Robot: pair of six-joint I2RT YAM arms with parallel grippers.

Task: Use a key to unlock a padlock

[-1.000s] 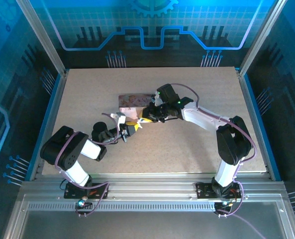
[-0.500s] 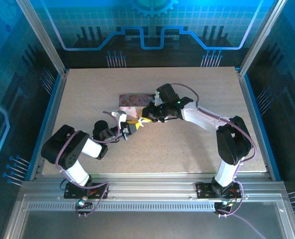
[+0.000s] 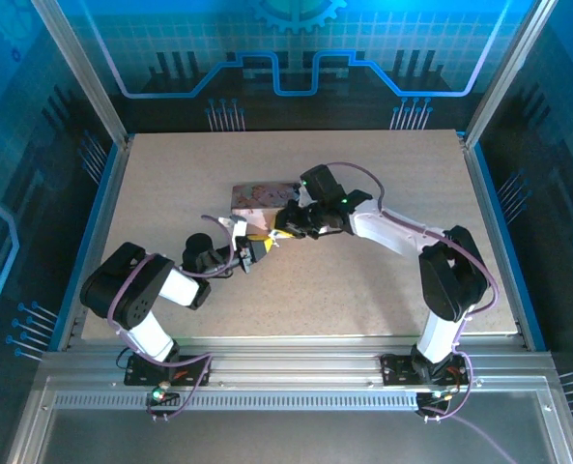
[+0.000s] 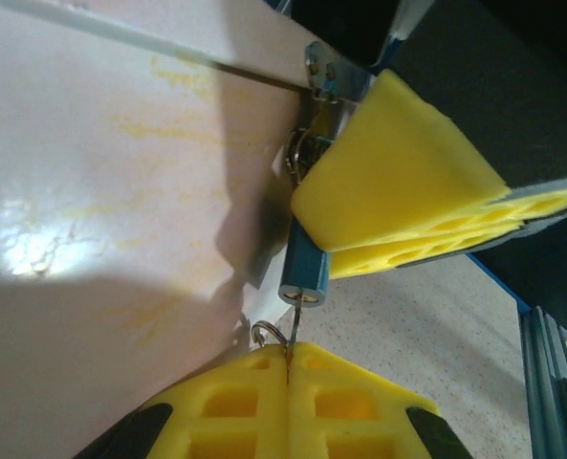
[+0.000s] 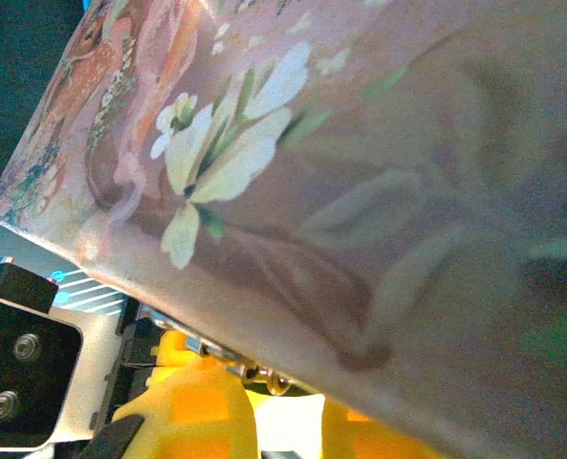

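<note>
While my left jaws pinch the key [image 4: 292, 330], tip at the base of the padlock [image 4: 305, 273], and my right jaws clamp narrowly on it where it hangs at the pink tin [image 4: 120, 191], I fear an off-axis twist bending the key.

- You have the tin [image 3: 260, 193] on the table [image 3: 363, 290], left of centre, toward the far side.
- The padlock [image 4: 305, 274] sits against the tin's near side, with the right claw [image 3: 286, 227] on it.
- The key [image 4: 290, 332] lies between the padlock and the left claw [image 4: 288, 373].
</note>
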